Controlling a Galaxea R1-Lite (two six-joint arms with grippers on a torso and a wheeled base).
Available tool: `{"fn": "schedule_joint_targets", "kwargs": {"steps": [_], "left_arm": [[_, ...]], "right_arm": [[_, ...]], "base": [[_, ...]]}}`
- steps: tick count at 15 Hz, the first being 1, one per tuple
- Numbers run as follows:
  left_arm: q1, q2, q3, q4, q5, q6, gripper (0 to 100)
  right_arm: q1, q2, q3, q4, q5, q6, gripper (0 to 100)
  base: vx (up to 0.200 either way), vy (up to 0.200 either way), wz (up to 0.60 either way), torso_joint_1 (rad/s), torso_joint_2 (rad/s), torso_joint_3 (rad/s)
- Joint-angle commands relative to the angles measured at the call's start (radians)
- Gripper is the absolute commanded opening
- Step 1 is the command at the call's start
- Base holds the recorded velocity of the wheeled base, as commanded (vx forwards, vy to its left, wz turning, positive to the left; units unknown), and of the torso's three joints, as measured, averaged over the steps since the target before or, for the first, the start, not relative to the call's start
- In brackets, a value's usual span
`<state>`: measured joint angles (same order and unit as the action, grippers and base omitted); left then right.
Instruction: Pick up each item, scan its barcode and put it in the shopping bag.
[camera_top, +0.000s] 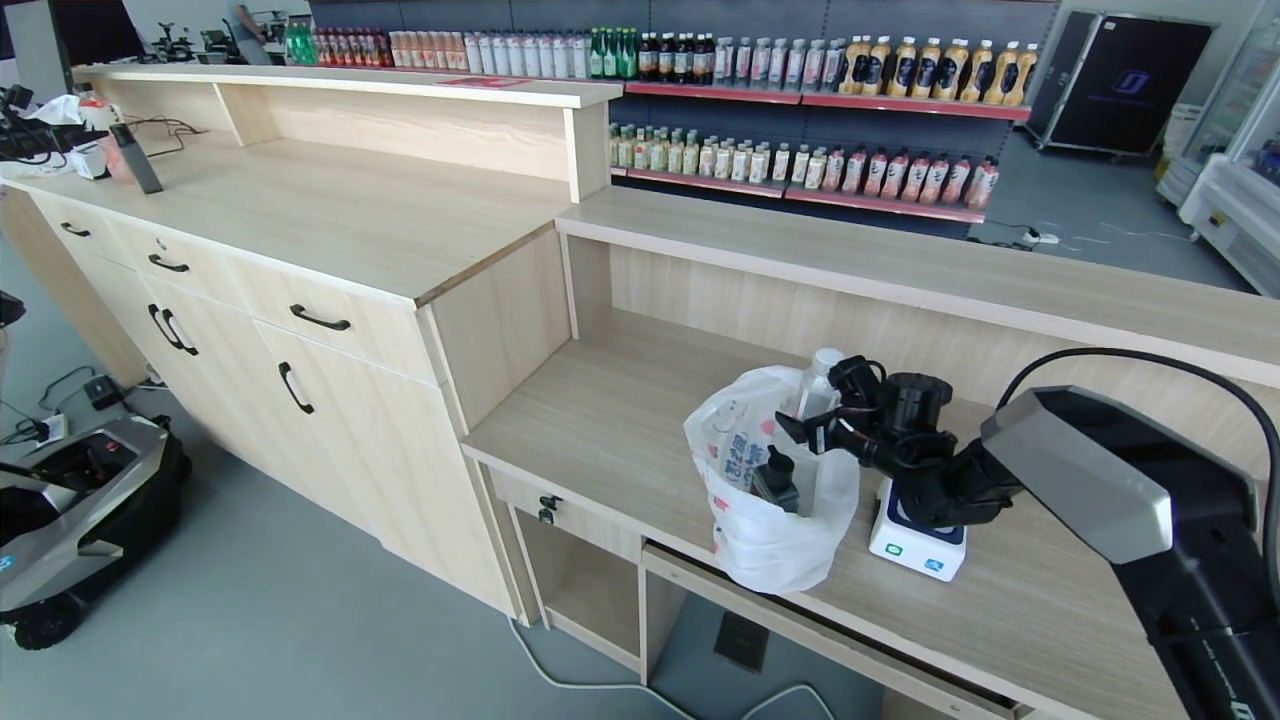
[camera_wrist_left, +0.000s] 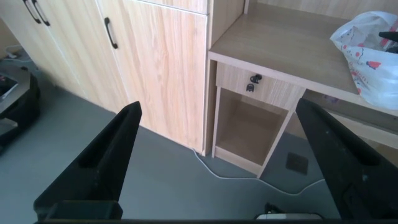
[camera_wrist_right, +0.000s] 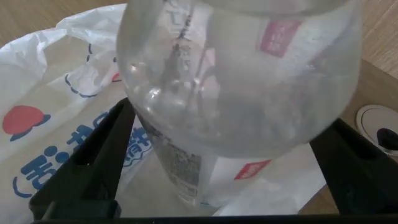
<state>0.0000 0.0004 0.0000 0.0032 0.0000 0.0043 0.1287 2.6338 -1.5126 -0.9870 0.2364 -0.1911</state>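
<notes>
The right tool (camera_top: 812, 428) is open around a clear plastic bottle (camera_top: 822, 385) in the mouth of the shopping bag (camera_top: 770, 545), which is sitting on the counter (camera_top: 600, 420). The left tool (camera_wrist_left: 219, 106) is hanging with its fingers spread, over the floor to the near left.

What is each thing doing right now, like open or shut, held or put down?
clear bottle, standing in the mouth of the shopping bag
right tool, open around the clear bottle
shopping bag, open, standing on the counter
dark bottle, inside the shopping bag
left tool, open and empty
cupboard doors, shut
</notes>
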Motion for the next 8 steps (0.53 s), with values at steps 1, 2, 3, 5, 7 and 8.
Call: {"fn": "schedule_joint_targets", "kwargs": {"steps": [1,2,3,5,7,8], "left_arm": [[0.000,0.000,0.000,0.000,0.000,0.000,100],[0.000,0.000,0.000,0.000,0.000,0.000,100],[0.000,0.000,0.000,0.000,0.000,0.000,100],[0.000,0.000,0.000,0.000,0.000,0.000,100],[0.000,0.000,0.000,0.000,0.000,0.000,100],[0.000,0.000,0.000,0.000,0.000,0.000,100]], "right_arm": [[0.000,-0.135,0.074,0.021,0.000,0.004,100],[-0.003,-0.218,0.137,0.030,0.000,0.005,100],[-0.015,-0.310,0.219,0.036,0.000,0.004,100],[-0.029,-0.505,0.403,0.039,0.000,-0.002,100],[-0.057,-0.681,0.549,0.036,-0.006,-0.024,100],[-0.086,-0.784,0.637,0.031,-0.008,-0.050,100]], "base": [[0.000,0.000,0.00,0.000,0.00,0.000],[0.000,0.000,0.00,0.000,0.00,0.000],[0.000,0.000,0.00,0.000,0.00,0.000],[0.000,0.000,0.00,0.000,0.00,0.000],[0.000,0.000,0.00,0.000,0.00,0.000],[0.000,0.000,0.00,0.000,0.00,0.000]]}}
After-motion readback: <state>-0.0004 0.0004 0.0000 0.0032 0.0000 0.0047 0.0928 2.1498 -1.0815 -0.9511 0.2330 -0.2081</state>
